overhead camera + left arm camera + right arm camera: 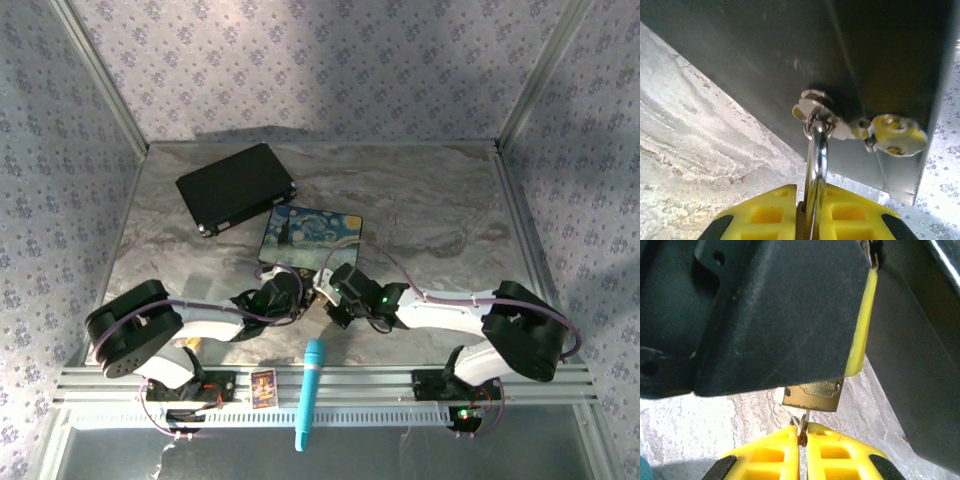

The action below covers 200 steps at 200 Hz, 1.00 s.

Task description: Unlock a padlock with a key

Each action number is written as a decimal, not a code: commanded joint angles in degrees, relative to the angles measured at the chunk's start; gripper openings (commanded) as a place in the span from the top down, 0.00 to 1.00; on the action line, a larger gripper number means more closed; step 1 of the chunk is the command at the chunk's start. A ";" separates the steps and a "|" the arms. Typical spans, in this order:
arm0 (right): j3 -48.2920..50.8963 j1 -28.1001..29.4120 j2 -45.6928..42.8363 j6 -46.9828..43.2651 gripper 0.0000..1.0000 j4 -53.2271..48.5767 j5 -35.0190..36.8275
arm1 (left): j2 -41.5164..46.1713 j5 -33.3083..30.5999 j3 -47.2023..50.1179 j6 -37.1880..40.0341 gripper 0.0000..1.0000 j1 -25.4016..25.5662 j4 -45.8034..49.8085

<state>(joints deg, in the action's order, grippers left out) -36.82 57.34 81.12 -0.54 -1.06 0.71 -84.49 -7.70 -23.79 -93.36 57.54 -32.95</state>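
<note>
A marbled surface point(440, 220) is seen from above, with a black case point(235, 188) laid flat towards its far left. A swirl-painted box point(310, 232) is set just in front of that case, its far left corner right up against it. Both arms are bent inwards, and the two hands are brought together at the near edge of the box. A light-blue stick point(309, 395) is laid across the rail at the near edge, between the two bases. A small card point(263, 387) is placed just to its left. The left hand point(810, 220) is closed on the padlock point(812, 396), whose brass body is pinched between the yellow fingers point(765, 215). The silvery shackle point(816, 160) is passed upwards through a metal fitting point(812, 102) fixed to a dark wall. From the right wrist, the brass body is seen below the black housing of the left hand, raised clear of the surface. The right hand point(802, 450) is closed on the key point(804, 421), which is held upright between its fingers. The key's tip is met by the underside of the padlock body. How far the key is entered cannot be told.
</note>
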 commanded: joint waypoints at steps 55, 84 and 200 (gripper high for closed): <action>2.78 -12.48 0.22 7.04 0.97 10.38 -23.41 | -0.71 3.13 1.02 -1.41 1.00 0.12 -4.02; 3.64 -16.65 1.39 10.71 0.95 12.00 -28.31 | -0.61 3.13 1.25 -1.31 1.00 0.21 -5.02; 6.89 -18.12 -3.50 20.46 0.64 10.49 -26.06 | 0.03 1.67 0.21 -0.51 1.00 0.12 0.22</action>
<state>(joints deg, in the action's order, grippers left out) -30.59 40.34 80.07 17.19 9.06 -27.88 -84.88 -7.25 -23.42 -94.59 57.01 -35.99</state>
